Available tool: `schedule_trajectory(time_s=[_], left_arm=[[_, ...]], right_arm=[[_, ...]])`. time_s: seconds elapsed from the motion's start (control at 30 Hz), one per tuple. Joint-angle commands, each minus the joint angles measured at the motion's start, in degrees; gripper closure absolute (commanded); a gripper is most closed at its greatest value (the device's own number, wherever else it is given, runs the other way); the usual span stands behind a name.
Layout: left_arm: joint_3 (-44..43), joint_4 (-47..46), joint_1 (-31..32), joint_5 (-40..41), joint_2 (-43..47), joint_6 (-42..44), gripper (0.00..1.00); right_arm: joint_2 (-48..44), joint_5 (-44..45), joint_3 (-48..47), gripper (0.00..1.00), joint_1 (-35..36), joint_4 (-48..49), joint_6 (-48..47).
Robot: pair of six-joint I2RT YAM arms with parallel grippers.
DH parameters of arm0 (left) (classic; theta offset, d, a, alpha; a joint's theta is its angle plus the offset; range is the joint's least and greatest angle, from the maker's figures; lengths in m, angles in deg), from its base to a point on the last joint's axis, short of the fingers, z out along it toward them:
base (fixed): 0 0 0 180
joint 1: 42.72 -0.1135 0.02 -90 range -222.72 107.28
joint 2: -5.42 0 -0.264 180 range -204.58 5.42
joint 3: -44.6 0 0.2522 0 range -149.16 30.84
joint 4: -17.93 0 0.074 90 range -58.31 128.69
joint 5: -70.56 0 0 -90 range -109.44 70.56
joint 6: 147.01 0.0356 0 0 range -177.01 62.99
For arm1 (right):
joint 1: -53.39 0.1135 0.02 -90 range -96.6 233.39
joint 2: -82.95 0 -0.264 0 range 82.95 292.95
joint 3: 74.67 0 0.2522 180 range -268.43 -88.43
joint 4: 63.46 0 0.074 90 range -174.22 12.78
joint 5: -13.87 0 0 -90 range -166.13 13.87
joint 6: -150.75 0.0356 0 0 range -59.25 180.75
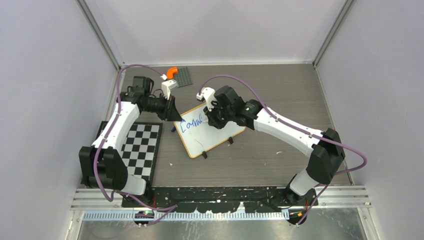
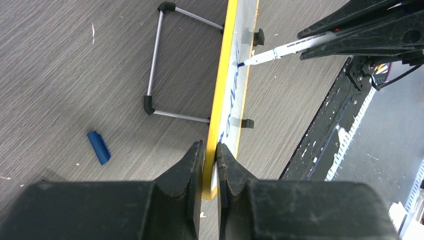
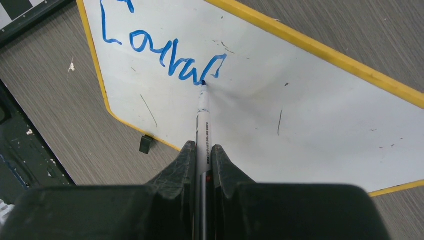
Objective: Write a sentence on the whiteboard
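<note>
The whiteboard (image 1: 212,131) stands tilted at mid-table, its yellow rim (image 2: 220,95) edge-on in the left wrist view. My left gripper (image 2: 210,150) is shut on the board's back left corner rim. The right gripper (image 3: 202,150) is shut on a white marker (image 3: 203,127), whose blue tip touches the board face (image 3: 300,115). Blue handwriting (image 3: 165,55), the start of the sentence, reads roughly "Coura" and ends at the tip. From above, the same writing (image 1: 192,123) shows between my left gripper (image 1: 172,114) and my right gripper (image 1: 212,117).
A blue marker cap (image 2: 98,147) lies on the table behind the board, beside the wire stand (image 2: 155,65). A checkerboard mat (image 1: 140,147) lies at the left. A dark studded plate (image 1: 182,76) with an orange piece (image 1: 172,72) sits at the back.
</note>
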Motion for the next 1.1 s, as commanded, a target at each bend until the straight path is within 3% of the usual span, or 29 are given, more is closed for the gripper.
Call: schedule_trajectory(time_s=[0.0, 0.33, 0.87, 1.07], left_arm=[[-1.6, 0.7, 0.3, 0.6, 0.8, 0.9, 1.00], [-1.5, 1.0, 0.2, 0.8, 1.1, 1.2, 1.00], [-1.5, 0.7, 0.2, 0.7, 0.9, 1.1, 1.00], [-1.3, 0.6, 0.2, 0.5, 1.1, 0.9, 1.00]], right_arm=[[-0.1, 3.5, -4.4, 1.00, -0.6, 1.6, -1.3], [1.0, 4.0, -6.5, 1.00, -0.7, 1.2, -1.8], [-1.7, 1.7, 2.1, 1.00, -0.2, 1.1, 0.0], [0.1, 0.7, -0.6, 1.00, 2.3, 1.3, 0.5]])
